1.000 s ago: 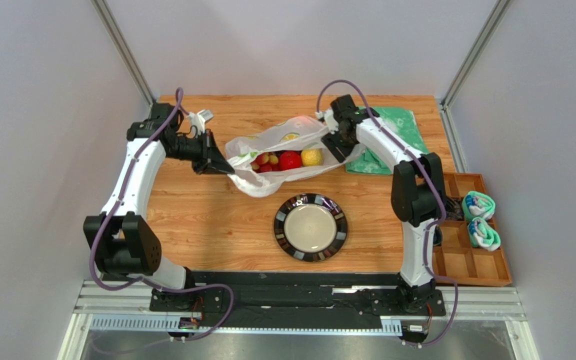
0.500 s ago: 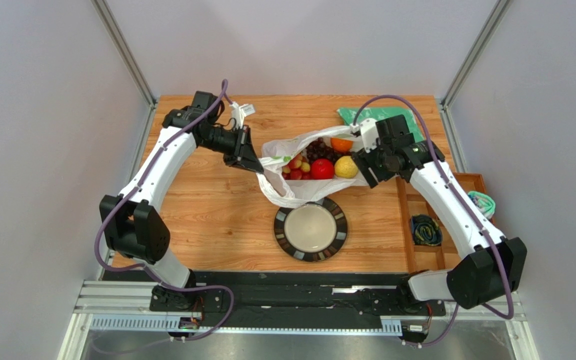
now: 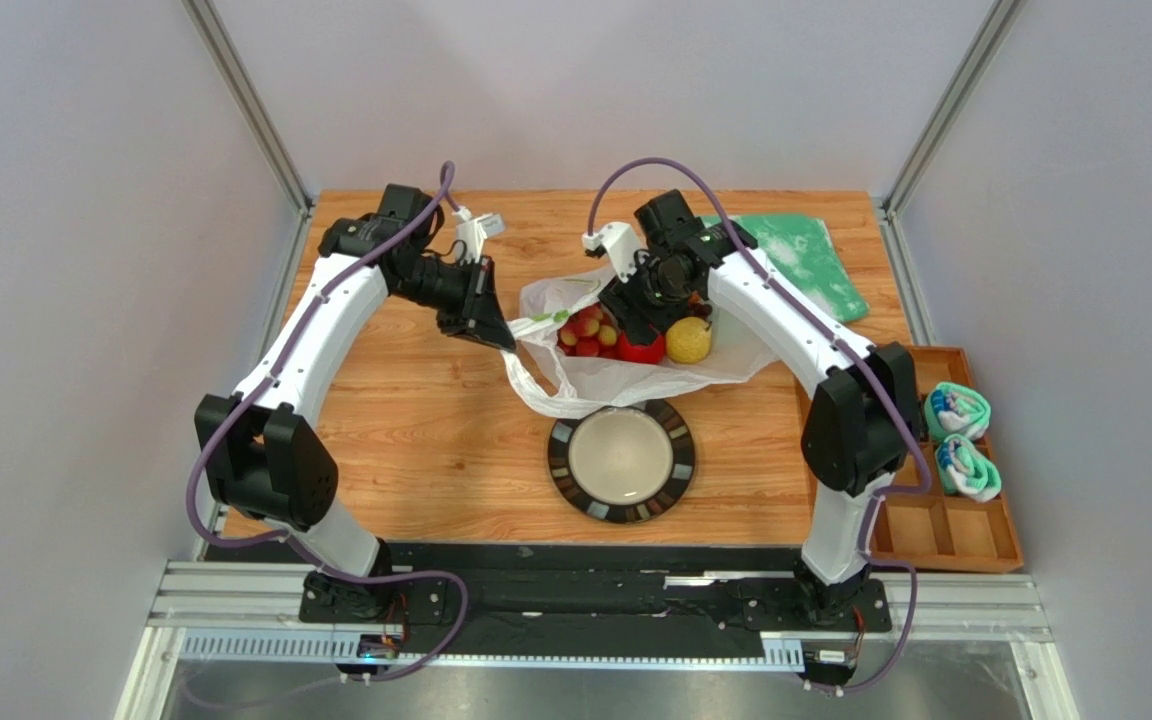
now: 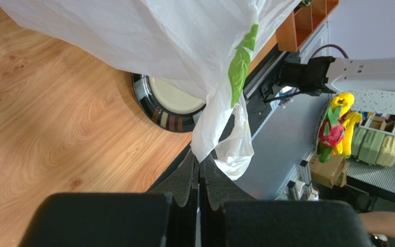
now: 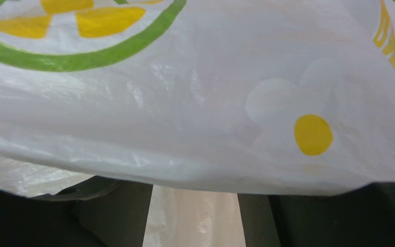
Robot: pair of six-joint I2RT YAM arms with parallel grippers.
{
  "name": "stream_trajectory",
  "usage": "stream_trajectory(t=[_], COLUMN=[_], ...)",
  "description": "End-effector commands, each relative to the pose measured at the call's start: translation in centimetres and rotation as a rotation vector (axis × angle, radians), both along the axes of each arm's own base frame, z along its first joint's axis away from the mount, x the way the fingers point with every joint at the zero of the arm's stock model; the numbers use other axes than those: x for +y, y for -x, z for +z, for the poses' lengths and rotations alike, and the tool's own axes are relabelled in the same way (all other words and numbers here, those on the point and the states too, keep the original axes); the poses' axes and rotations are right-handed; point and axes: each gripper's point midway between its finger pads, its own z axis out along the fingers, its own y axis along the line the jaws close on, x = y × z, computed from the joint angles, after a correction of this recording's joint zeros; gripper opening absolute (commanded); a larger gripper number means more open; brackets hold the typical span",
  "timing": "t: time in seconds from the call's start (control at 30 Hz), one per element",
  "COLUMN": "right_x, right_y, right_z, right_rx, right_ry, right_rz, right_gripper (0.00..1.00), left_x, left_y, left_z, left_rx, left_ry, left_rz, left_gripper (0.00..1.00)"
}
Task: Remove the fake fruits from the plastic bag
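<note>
The fake fruits lay inside the plastic bag (image 3: 593, 387), which sat mid-table just beyond the plate (image 3: 564, 465), its near fold sagging onto the plate's far rim; a red apple-like fruit (image 3: 642, 350), a yellow pear-like fruit (image 3: 690, 339) and a berry cluster (image 3: 584, 332) showed through the open mouth.

The left gripper (image 3: 497, 329) held the bag's left edge, and its wrist view showed the jaws pressed fully together on a thin twist of film (image 4: 200, 154); the right gripper (image 3: 636, 311) reached into the mouth from the far side, its fingers (image 5: 107, 208) standing somewhat apart with only film seen across the gap.

The likeliest trouble was the right jaws closing on loose plastic rather than on a fruit, since film draped right over them; a lift then would probably drag the whole bag and tip the fruits out. The left pinch looked slight, so a hard pull might slide the film free and let the mouth collapse. A round, smooth fruit might also squirt from the pads and roll off towards the table edge.

Much was hidden; the right wrist view was filled by printed film, so no fruit could be seen at the fingers, and whether they touched one could not be told; the arm covered the bag's far side, so any fruits there went unseen.
</note>
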Motion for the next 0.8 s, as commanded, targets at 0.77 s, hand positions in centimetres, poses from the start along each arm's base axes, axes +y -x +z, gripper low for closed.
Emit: stream_trajectory(t=[0.77], right_x=[8.1], right_y=[-6.0], right_z=[-5.0], right_rx=[0.070], right_ry=[-0.006], right_rz=[0.077], right_gripper=[0.70], left_x=[-0.2], left_y=[0.3], left_z=[1.3], left_rx=[-0.053], left_ry=[0.033], left_rz=[-0.068], left_gripper=[0.00])
